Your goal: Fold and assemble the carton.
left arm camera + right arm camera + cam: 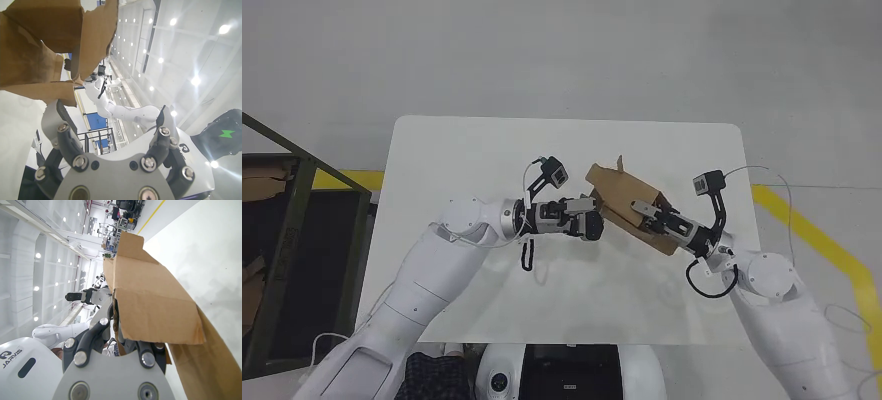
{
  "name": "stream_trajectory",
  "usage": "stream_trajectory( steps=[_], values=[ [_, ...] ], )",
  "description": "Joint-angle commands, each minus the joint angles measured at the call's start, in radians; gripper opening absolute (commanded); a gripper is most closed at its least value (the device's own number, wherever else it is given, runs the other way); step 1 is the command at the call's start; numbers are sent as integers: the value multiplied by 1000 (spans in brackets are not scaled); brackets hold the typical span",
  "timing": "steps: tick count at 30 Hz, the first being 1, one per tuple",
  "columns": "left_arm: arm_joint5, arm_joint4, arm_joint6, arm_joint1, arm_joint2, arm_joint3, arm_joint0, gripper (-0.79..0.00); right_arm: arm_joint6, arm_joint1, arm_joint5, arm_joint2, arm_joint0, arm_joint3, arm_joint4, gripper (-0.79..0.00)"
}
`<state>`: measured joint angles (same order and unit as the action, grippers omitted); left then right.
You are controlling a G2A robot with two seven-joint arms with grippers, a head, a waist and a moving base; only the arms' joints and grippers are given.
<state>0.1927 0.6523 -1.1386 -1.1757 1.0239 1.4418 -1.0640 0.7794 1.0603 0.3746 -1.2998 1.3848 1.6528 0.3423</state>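
Observation:
The brown carton (625, 193) is partly folded and held above the middle of the white table (472, 150), its flaps loose. My right gripper (650, 212) holds it from the right. In the right wrist view the right gripper (115, 315) is shut on a carton (151, 302) wall, and one finger (102, 318) shows beside the torn edge. My left gripper (594, 214) sits at the carton's left end. In the left wrist view the left gripper (113, 111) is open wide, with one fingertip (61, 108) just under a carton (43, 47) flap and nothing clamped.
A dark rack (282, 250) holding cardboard stands off the table's left side. Yellow floor tape (817, 245) runs past the right edge. Bare table surface lies all around the carton.

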Motion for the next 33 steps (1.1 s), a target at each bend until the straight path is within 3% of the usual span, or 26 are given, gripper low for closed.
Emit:
stream_trajectory(
  steps=[1,26,33],
  values=[
    [2,3,1,-2,-4,-6,6,0,1,0,-2,3,3,6,-2,-785],
    [-8,-1,3,-3,14,22,-1,0,8,7,4,35,12,22,2,-785],
    [-22,-29,9,11,62,51,-46,0,42,3,17,4,3,-13,37,-785]
  ],
)
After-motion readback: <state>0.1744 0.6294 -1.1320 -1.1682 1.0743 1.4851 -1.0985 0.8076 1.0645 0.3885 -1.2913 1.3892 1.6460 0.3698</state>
